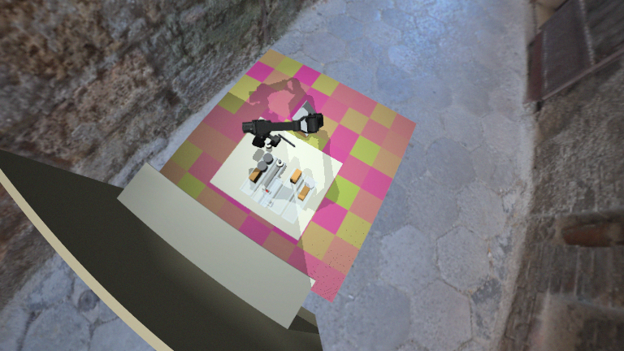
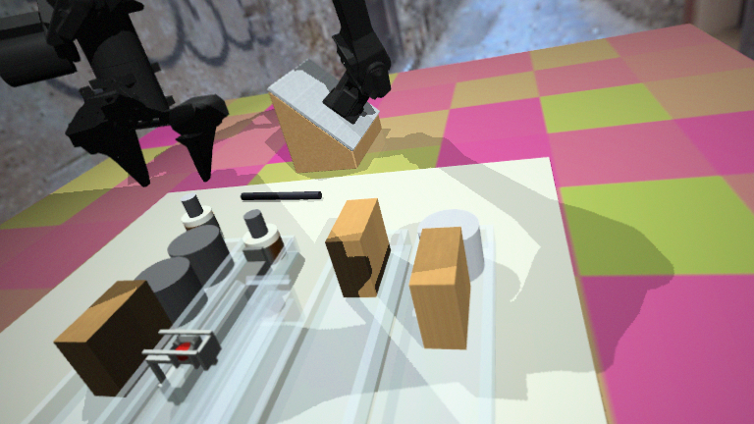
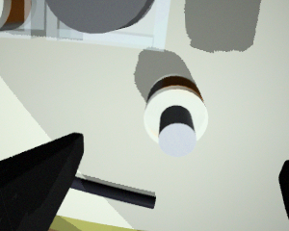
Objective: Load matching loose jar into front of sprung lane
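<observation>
A loose jar (image 1: 269,147) (image 2: 198,217) (image 3: 200,115) with a white shoulder, a dark narrow cap and a brown body stands upright on the white board, outside the lanes. A similar jar (image 1: 279,162) (image 2: 262,237) (image 3: 16,13) stands at the front of the clear sprung lane (image 2: 236,324), with a small grey block right behind it. A bracket with a red part (image 2: 183,350) sits farther back along that lane. My gripper (image 1: 266,140) (image 2: 175,182) (image 3: 185,157) is open and empty, fingers pointing down. It is above the board close to the loose jar, clear of it. The loose jar's lower body is partly hidden.
Two grey cylinders (image 2: 197,247) (image 2: 171,282) and a wooden block (image 2: 111,333) stand beside the sprung lane. Two more wooden blocks (image 2: 358,231) (image 2: 442,286) and a pale cylinder (image 2: 453,222) stand in other lanes. A black rod (image 2: 281,195) (image 3: 118,192) and a wedge-shaped box (image 2: 314,138) lie beyond the lanes.
</observation>
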Available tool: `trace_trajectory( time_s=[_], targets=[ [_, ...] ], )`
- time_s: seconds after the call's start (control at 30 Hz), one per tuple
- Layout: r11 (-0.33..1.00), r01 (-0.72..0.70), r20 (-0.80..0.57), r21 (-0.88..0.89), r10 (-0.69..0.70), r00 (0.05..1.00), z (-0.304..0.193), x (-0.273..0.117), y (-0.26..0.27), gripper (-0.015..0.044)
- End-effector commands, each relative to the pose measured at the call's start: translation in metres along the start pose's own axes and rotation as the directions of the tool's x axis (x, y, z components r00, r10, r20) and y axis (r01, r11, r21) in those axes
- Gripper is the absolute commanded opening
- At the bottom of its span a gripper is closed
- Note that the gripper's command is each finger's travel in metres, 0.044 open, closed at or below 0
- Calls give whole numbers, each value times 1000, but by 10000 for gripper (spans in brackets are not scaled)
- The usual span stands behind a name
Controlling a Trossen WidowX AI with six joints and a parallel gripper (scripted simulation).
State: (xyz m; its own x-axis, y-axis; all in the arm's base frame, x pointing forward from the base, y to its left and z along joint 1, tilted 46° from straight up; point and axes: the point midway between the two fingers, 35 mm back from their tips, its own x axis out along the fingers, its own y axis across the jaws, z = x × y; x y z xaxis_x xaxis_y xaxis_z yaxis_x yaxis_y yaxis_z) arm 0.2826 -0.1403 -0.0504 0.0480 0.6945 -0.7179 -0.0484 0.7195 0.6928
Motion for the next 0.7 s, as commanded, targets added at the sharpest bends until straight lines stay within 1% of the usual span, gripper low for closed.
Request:
trace_trajectory(
  time_s=[0.0,0.27,0.37,0.67],
  targets=[
    [1000,-19,-11,13,19,1000,-4,14,1,440],
    [1000,-20,-11,13,20,1000,-5,22,2,440],
    [1000,-20,-11,13,20,1000,-5,35,2,440],
    [1000,-20,-11,13,20,1000,-5,41,2,440]
  ],
)
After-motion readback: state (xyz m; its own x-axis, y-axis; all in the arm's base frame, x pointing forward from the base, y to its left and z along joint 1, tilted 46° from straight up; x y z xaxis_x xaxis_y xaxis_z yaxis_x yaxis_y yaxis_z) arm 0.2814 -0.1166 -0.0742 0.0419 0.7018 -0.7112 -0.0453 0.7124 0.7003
